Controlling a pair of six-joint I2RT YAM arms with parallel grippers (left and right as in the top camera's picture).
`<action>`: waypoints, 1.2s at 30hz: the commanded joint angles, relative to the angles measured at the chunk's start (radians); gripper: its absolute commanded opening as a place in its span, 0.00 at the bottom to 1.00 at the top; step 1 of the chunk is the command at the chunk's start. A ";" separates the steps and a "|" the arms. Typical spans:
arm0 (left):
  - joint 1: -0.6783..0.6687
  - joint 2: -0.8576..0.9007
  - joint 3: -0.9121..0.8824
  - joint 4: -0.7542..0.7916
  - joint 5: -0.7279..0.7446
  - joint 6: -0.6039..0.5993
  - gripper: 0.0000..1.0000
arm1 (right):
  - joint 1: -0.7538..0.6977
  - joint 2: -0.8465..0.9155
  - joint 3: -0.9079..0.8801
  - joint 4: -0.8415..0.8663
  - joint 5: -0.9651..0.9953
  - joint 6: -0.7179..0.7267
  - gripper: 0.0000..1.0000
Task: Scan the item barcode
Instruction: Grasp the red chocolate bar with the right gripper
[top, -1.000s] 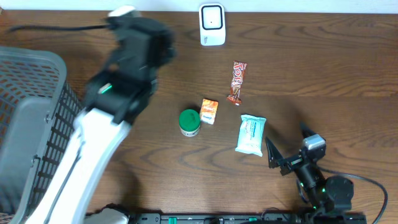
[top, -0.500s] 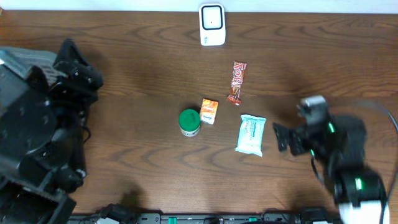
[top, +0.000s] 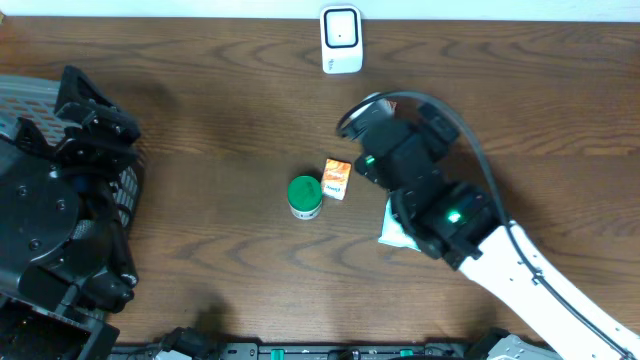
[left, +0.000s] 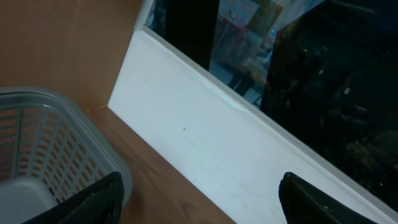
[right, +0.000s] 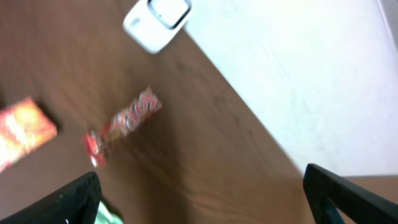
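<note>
The white barcode scanner (top: 340, 40) (right: 157, 22) stands at the table's far edge. Loose items lie mid-table: a green-lidded jar (top: 305, 196), a small orange box (top: 337, 178) (right: 25, 134), a red candy bar (right: 124, 124) and a pale green wipes pack (top: 396, 233). My right gripper (top: 390, 125) (right: 208, 205) hovers open above the candy bar, hiding it from overhead, and holds nothing. At the left, my left gripper (top: 98, 105) (left: 199, 205) is open and empty, raised over the basket.
A grey mesh basket (top: 30, 95) (left: 43, 143) stands at the left edge, mostly under the left arm. A white wall ledge (left: 205, 149) runs behind the table. The right arm crosses the table from the front right corner.
The left arm swung from mid-table back to the left over the basket. The right arm rose from the front right and reached in over the candy bar. Both grippers stayed open.
</note>
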 joint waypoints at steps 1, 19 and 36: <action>0.004 -0.002 0.003 0.003 -0.027 0.018 0.80 | 0.046 0.013 0.012 -0.069 0.087 -0.057 0.99; 0.004 -0.002 0.003 0.004 -0.028 0.017 0.80 | 0.053 0.407 -0.016 -0.097 -0.007 -0.024 0.99; 0.004 -0.002 0.003 0.003 -0.028 0.017 0.80 | -0.004 0.599 -0.018 0.070 -0.002 -0.021 0.93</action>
